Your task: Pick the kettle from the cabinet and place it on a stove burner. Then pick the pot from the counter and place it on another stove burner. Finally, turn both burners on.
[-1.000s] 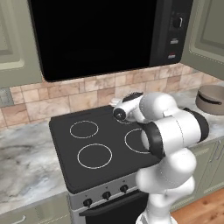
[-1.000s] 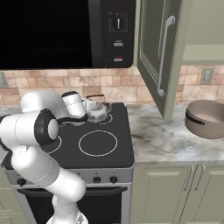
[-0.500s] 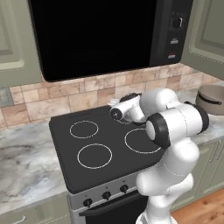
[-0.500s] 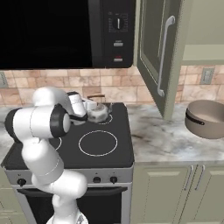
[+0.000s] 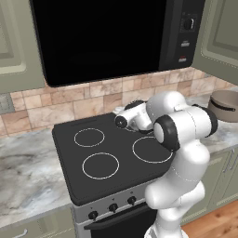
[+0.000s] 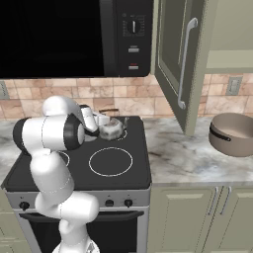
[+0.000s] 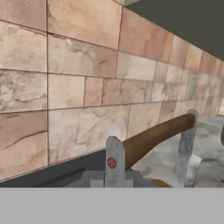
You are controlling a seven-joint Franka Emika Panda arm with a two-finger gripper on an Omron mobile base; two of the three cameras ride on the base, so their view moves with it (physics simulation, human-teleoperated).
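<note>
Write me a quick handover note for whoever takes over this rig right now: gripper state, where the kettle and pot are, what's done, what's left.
Gripper: shut on the kettle's brown handle, low over the back of the cooktop.
Kettle: out of the cabinet, at the rear right burner; whether it is resting on the glass cannot be told.
Pot: on the counter right of the stove, untouched.
Cabinet door open.
Done: kettle fetched and brought to the stove.
Left: release the kettle, move the pot onto another burner such as the front right ring, then turn both burners on at the knobs.
</note>
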